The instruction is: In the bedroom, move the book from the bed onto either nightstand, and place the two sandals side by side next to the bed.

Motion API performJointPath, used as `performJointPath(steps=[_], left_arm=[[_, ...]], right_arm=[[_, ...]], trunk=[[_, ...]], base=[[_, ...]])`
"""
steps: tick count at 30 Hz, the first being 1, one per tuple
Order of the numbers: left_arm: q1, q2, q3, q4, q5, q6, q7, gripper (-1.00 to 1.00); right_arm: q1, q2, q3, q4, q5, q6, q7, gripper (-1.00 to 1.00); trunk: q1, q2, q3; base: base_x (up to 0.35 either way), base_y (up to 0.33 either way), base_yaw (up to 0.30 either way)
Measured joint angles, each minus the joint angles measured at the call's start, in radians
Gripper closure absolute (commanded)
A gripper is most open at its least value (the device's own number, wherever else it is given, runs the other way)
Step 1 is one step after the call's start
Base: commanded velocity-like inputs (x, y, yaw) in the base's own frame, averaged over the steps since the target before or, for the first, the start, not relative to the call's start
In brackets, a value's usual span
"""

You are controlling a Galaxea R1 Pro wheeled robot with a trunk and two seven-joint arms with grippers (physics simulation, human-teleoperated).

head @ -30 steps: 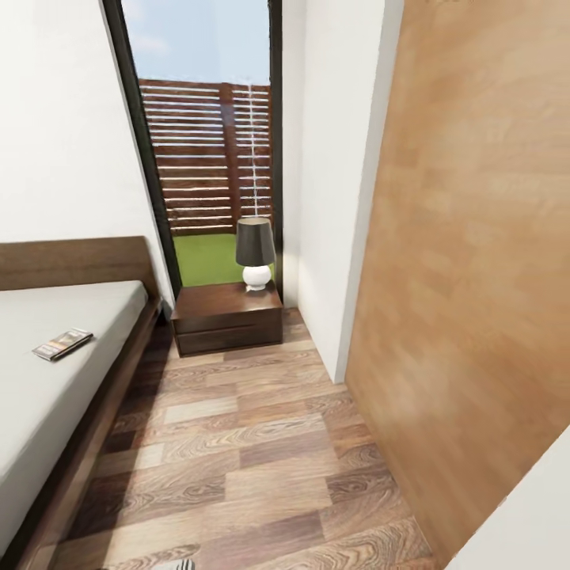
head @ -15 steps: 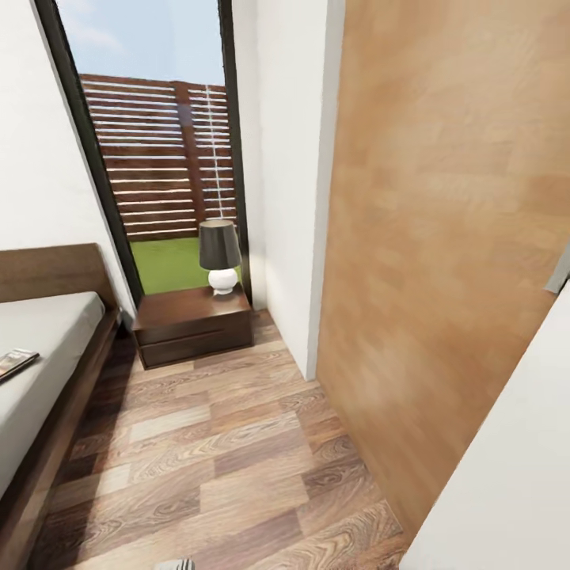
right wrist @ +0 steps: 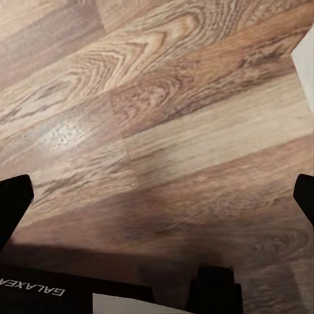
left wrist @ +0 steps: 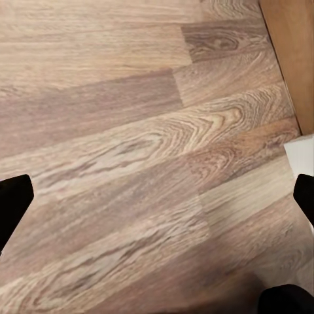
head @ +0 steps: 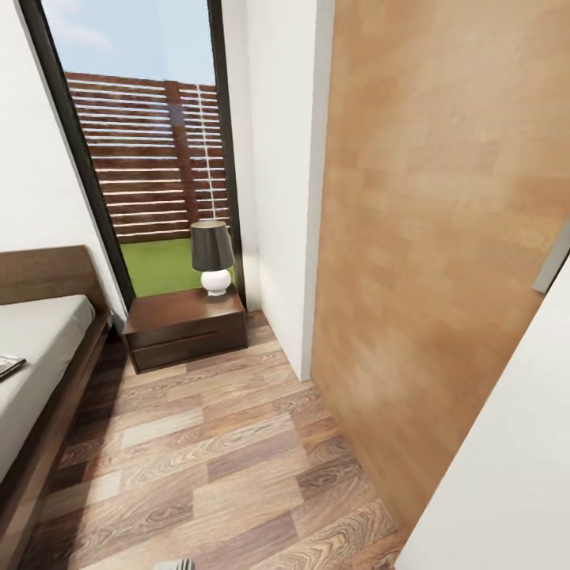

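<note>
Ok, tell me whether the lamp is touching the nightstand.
Touching. The head view shows the lamp standing with its round white base resting directly on the top of the nightstand, near the back edge by the window, with no gap beneath it.

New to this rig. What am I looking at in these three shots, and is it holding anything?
It is a simulated wheeled robot with two arms. The large picture is from its head camera, looking into a bedroom: the bed at the left with the book lying on the mattress, a nightstand carrying a lamp by the window, and a wooden wall panel at the right. The two smaller pictures are from cameras near each wrist, both looking down at the plank floor. The left gripper and the right gripper have their jaws wide apart, holding nothing.
</note>
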State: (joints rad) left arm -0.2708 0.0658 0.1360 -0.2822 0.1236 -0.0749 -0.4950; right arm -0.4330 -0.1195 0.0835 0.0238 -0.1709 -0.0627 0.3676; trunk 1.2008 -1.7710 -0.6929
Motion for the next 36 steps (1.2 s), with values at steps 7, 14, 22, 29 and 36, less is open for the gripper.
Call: performJointPath(steps=[7, 14, 22, 29, 36], left_arm=[[0.0, 0.0, 0.001, 0.0, 0.0, 0.0, 0.0, -1.0], [0.0, 0.0, 0.001, 0.0, 0.0, 0.0, 0.0, -1.0], [0.0, 0.0, 0.0, 0.0, 0.0, 0.0, 0.0, -1.0], [0.0, 0.0, 0.0, 0.0, 0.0, 0.0, 0.0, -1.0], [0.0, 0.0, 0.0, 0.0, 0.001, 0.0, 0.0, -1.0]], right_arm=[[0.0, 0.0, 0.0, 0.0, 0.0, 0.0, 0.0, -1.0], [0.0, 0.0, 0.0, 0.0, 0.0, 0.0, -0.001, -1.0], [0.0, 0.0, 0.0, 0.0, 0.0, 0.0, -0.001, -1.0], [0.0, 0.0, 0.0, 0.0, 0.0, 0.0, -0.001, -1.0], [0.0, 0.0, 0.0, 0.0, 0.0, 0.0, -0.001, -1.0]], trunk=[[0.0, 0.0, 0.0], [0.0, 0.0, 0.0], [0.0, 0.0, 0.0], [0.0, 0.0, 0.0], [0.0, 0.0, 0.0]], base=[[0.198, 0.0, -0.001], [0.044, 0.0, 0.0], [0.187, 0.0, 0.0], [0.258, 0.0, 0.0], [0.021, 0.0, 0.0]])
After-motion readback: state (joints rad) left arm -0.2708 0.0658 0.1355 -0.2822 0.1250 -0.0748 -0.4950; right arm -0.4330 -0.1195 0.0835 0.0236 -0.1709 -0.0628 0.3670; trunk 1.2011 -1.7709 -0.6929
